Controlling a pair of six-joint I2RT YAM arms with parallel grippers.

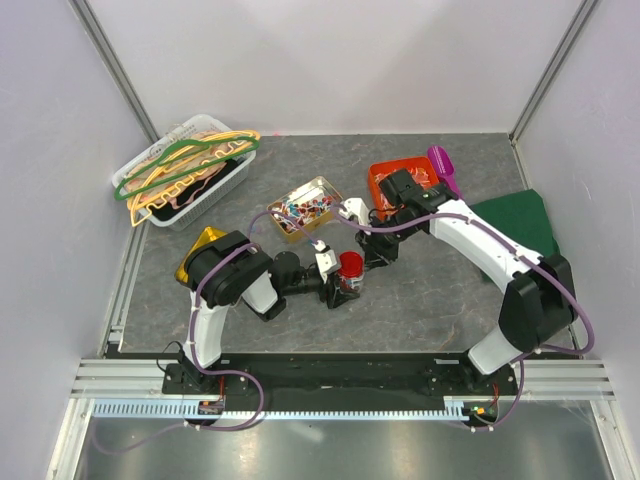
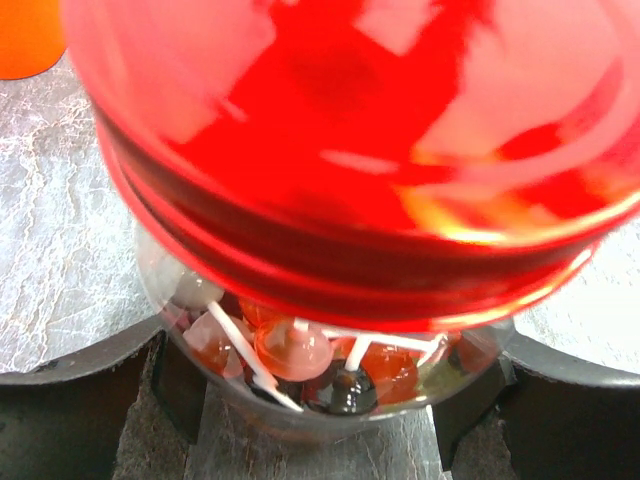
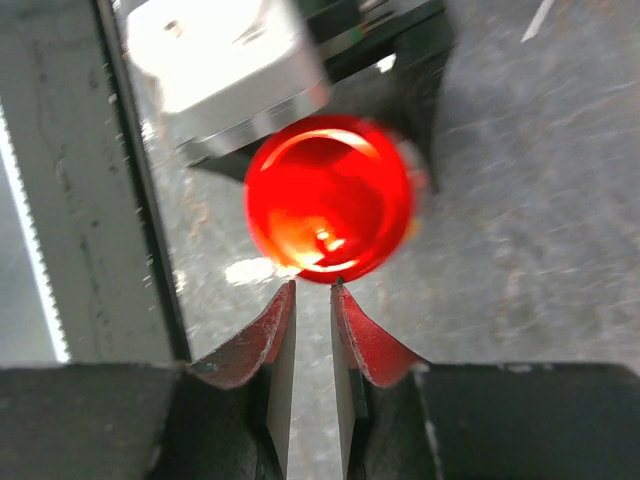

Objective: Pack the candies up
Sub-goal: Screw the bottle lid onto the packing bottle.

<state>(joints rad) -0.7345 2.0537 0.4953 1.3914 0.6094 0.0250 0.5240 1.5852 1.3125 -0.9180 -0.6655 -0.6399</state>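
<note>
The left gripper (image 2: 330, 432) is clamped on the clear jar (image 2: 385, 405), one finger against each side of its wall below the red lid (image 2: 350, 150). Candies (image 2: 290, 347) lie inside the jar, and more sit in a tray (image 1: 305, 208) beyond it. The right gripper (image 3: 313, 330), fingers nearly together on nothing, hangs just beside the lid. The sweets look light, hard and prone to rolling, so the jar's wall and the lid's rim seem the surest holds.

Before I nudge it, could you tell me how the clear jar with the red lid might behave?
The clear jar looks rigid and smooth, so probably slippery in a loose grip. The lollipops inside likely keep it fairly light, and may shift when it tilts. Round-walled under its wide red lid, it would probably roll if knocked over.
</note>
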